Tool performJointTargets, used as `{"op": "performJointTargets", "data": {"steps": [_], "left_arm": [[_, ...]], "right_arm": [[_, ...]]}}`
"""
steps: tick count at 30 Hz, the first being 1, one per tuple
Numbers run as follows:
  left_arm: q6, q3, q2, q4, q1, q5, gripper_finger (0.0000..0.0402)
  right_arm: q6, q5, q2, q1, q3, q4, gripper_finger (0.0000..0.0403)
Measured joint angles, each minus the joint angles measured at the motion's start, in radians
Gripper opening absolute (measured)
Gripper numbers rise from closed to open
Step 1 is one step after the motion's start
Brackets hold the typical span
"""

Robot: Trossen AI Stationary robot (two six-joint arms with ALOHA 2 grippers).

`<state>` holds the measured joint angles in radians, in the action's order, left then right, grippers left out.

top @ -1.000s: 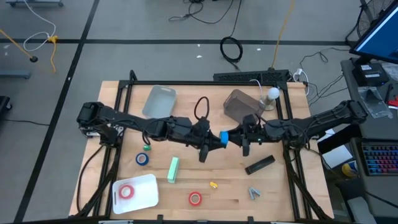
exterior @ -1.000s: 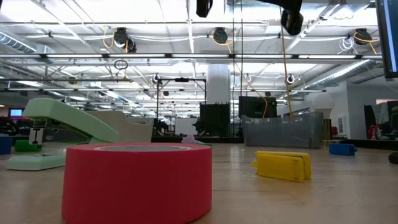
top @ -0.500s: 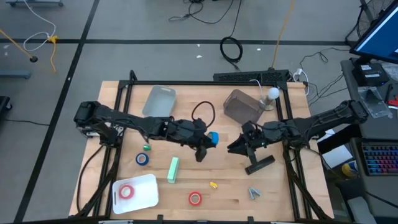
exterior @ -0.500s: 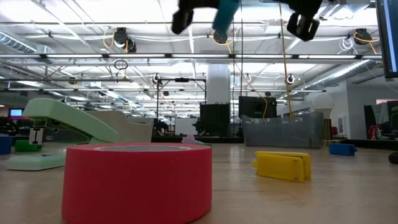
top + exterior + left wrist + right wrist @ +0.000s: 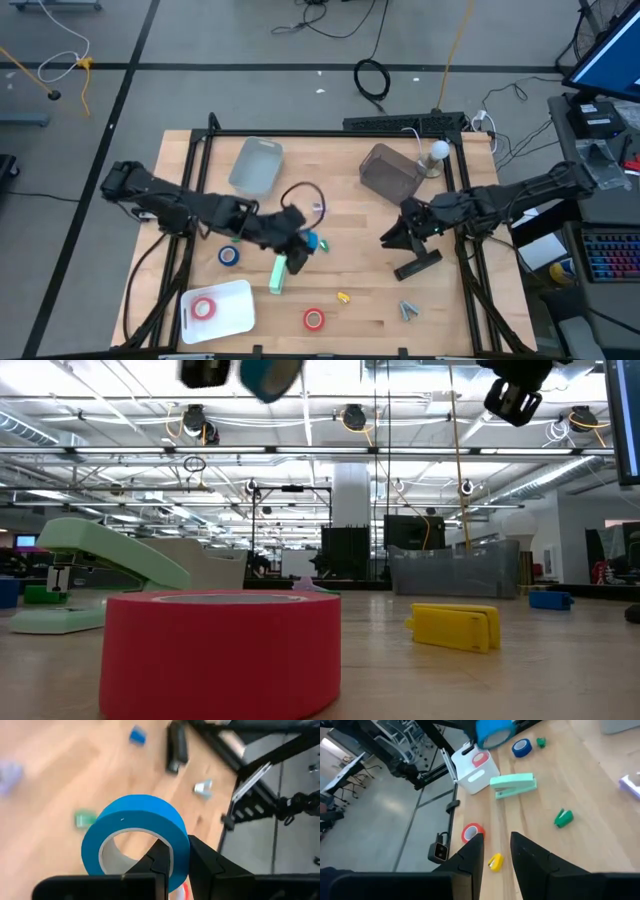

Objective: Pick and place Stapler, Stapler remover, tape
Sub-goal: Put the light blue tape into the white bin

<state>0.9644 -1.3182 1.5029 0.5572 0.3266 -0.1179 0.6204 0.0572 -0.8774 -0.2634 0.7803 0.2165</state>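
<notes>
White tray (image 5: 240, 315), grey bin (image 5: 256, 165), clear bin (image 5: 387, 172) on wooden table (image 5: 340, 270)

Past the right gripper (image 5: 495, 851), whose two dark fingers (image 5: 470, 855) stand slightly apart with nothing between them, the wooden table (image 5: 600, 805) carries a mint-green stapler (image 5: 514, 785), a small green piece (image 5: 563, 818), a yellow piece (image 5: 495, 862) and a red tape roll (image 5: 471, 832). Farther off, a white tray (image 5: 475, 776) holds another red roll (image 5: 480, 760), with a dark blue roll (image 5: 522, 748) just beside it. The other arm's gripper (image 5: 470, 730) holds a light blue roll (image 5: 493, 733) above the table.
</notes>
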Motion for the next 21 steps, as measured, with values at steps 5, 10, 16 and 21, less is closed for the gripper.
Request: {"op": "performJointTargets", "data": {"steps": [5,10,16,21], "left_arm": [[0.276,0.000,0.007,0.149,0.123,0.050,0.0039],[0.512,0.000,0.011,0.248,0.238,0.064,0.0039],[0.726,0.000,0.019,0.340,0.347,0.103,0.0039],[0.811,0.000,0.047,0.404,0.415,0.170,0.0039]], "right_arm": [[-0.015,-0.001,0.014,0.000,0.000,-0.002,0.0089],[-0.016,-0.005,0.014,0.001,-0.001,-0.002,0.0089],[-0.015,-0.007,0.014,0.003,-0.001,-0.006,0.0089],[-0.009,-0.049,0.014,0.003,-0.001,-0.010,0.0089]]}}
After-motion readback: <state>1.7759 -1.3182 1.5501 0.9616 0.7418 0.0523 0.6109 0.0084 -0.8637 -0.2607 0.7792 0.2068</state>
